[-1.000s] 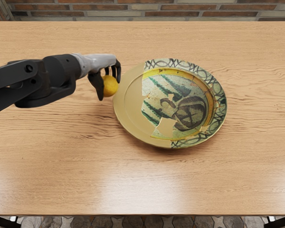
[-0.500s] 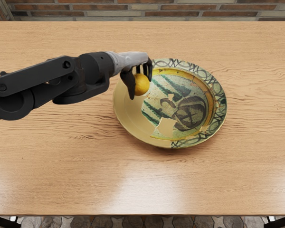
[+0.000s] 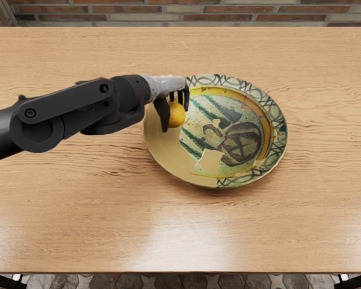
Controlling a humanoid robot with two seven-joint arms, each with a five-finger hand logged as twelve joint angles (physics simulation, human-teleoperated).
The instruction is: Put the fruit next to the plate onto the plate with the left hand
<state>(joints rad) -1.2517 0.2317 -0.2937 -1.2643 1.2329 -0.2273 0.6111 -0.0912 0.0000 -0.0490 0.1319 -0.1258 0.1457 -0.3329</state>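
Note:
A small yellow fruit [image 3: 177, 114] is held in my left hand [image 3: 173, 107], whose dark fingers are curled around it from above and from the left. Hand and fruit are over the left inner part of the round patterned plate [image 3: 262, 99], which is yellow-rimmed with green and dark markings. Whether the fruit touches the plate surface I cannot tell. My left arm comes in from the left edge across the wooden table [image 3: 78, 205]. The right arm is out of view.
A brick wall [image 3: 180, 12] runs along the table's far edge. The table's front edge lies near the bottom of the view.
My left hand has carried the fruit rightward from beside the plate's left rim to above its left inner part, then lowered slightly.

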